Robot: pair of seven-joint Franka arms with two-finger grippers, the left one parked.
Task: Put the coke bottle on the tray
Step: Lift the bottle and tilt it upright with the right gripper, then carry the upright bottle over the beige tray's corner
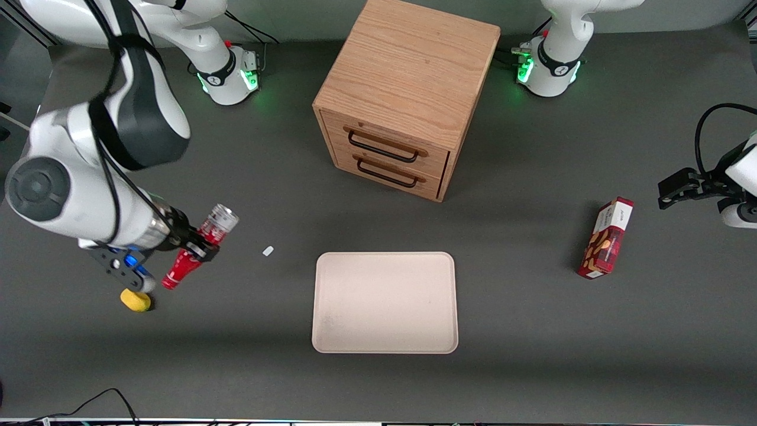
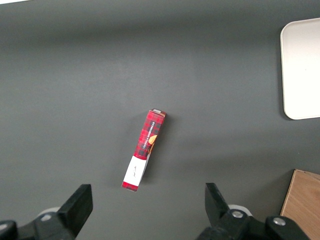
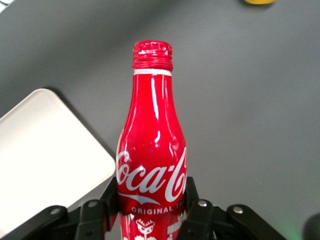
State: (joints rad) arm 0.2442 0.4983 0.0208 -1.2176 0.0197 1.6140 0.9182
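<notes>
At the working arm's end of the worktop [image 1: 532, 367] we see the gripper [image 1: 198, 244] with its jaws clamped on the coke bottle [image 1: 198, 248], held tilted above the surface, near a yellow object [image 1: 135, 300]. The tray [image 1: 385, 302] lies well apart, nearer the camera than the wooden drawer cabinet [image 1: 402, 94].

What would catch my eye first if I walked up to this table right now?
Probably the shiny red coke bottle held tilted above the table in the gripper, toward the working arm's end. Next, the pale tray, bare in the middle, with the wooden drawer cabinet farther from the front camera. A red snack box lies toward the parked arm's end.
</notes>
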